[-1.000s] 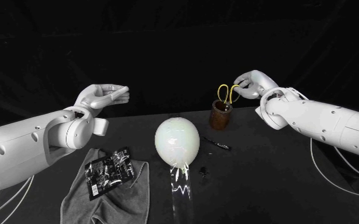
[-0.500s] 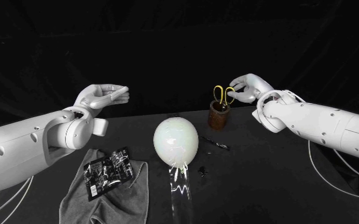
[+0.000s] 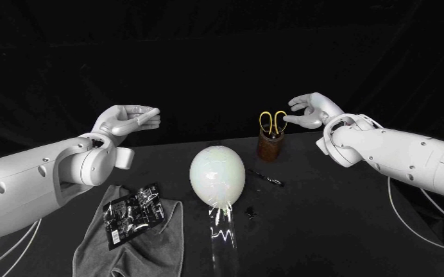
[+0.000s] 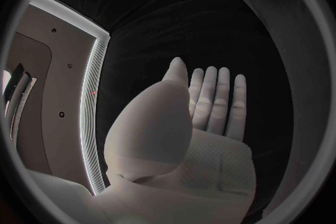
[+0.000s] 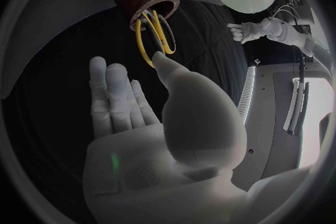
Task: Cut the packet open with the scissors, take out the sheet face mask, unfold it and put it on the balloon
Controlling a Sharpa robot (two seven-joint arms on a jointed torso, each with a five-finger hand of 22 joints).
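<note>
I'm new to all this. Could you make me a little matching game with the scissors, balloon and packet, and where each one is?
Things:
1 scissors
2 balloon
3 packet

Places:
a lying on the grey cloth
b standing handles-up in the brown cup
c on the table between cloth and cup

Pairs: 1-b, 2-c, 3-a

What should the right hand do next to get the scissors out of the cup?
Probably ease the right hand closer and close its fingers on the handle loops of the yellow-handled scissors. They stand handles-up in the brown cup, the hand is beside them holding nothing, and the packet lies on the grey cloth.
</note>
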